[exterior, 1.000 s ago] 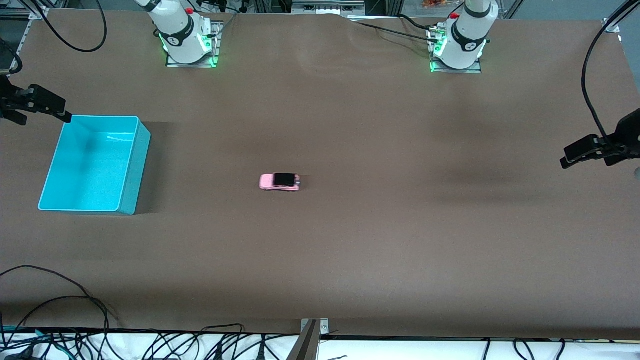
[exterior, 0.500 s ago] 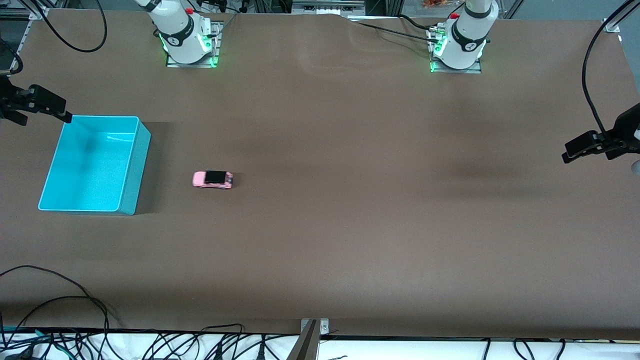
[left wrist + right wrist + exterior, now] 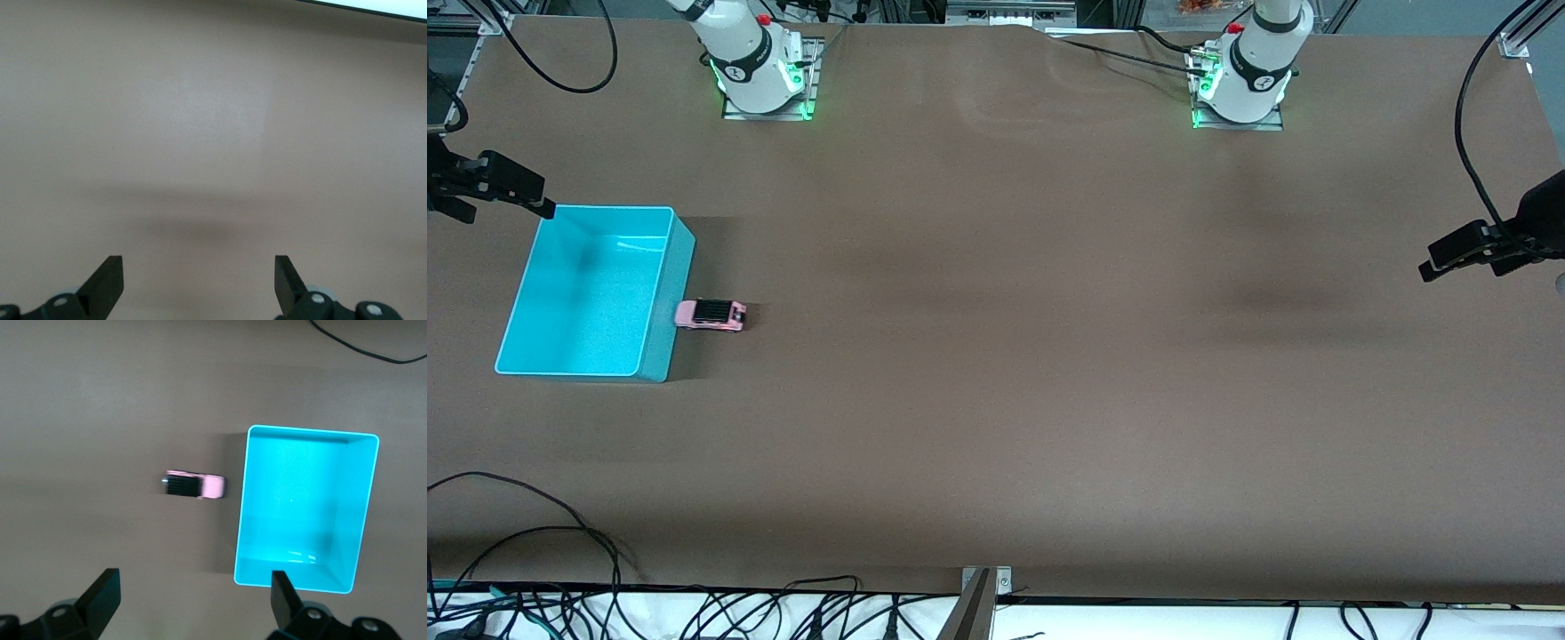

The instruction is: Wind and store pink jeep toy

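The pink jeep toy was a tiny boxy car with a pale pink body, a black roof and dark wheels. It stood upright on its wheels on the brown table, toward the right arm's end. It lay lengthwise along the table, its pale pink nose pointing at the turquoise bin. The nose was at the bin's outer side wall, touching it or just short of it; which, could not be told. The car was outside the bin and far smaller than it.
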Controlling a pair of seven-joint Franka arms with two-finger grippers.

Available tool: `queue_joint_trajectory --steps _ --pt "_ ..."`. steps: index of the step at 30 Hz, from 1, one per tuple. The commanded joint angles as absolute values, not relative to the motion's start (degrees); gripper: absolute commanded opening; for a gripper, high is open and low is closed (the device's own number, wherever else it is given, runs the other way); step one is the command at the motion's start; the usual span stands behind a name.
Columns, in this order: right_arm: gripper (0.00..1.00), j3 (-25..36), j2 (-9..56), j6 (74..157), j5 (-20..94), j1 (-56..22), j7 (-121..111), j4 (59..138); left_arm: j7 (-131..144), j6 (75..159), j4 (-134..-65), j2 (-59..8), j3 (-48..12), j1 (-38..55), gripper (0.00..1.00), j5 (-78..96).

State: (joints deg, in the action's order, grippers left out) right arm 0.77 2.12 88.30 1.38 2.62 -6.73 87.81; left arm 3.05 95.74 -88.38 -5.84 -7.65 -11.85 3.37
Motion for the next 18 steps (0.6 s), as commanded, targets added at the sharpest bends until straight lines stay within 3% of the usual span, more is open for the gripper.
queue_joint_trajectory --steps 1,18 --pt "1.0 0.8 2.8 87.6 2.4 2.7 -6.6 86.2 2.0 96.6 -90.1 -4.5 -8.3 -12.8 1.0 4.7" --pt "1.0 0.8 2.8 87.5 2.4 2.7 -6.6 86.2 2.1 96.5 -90.1 -4.5 -8.4 -12.7 1.0 3.5"
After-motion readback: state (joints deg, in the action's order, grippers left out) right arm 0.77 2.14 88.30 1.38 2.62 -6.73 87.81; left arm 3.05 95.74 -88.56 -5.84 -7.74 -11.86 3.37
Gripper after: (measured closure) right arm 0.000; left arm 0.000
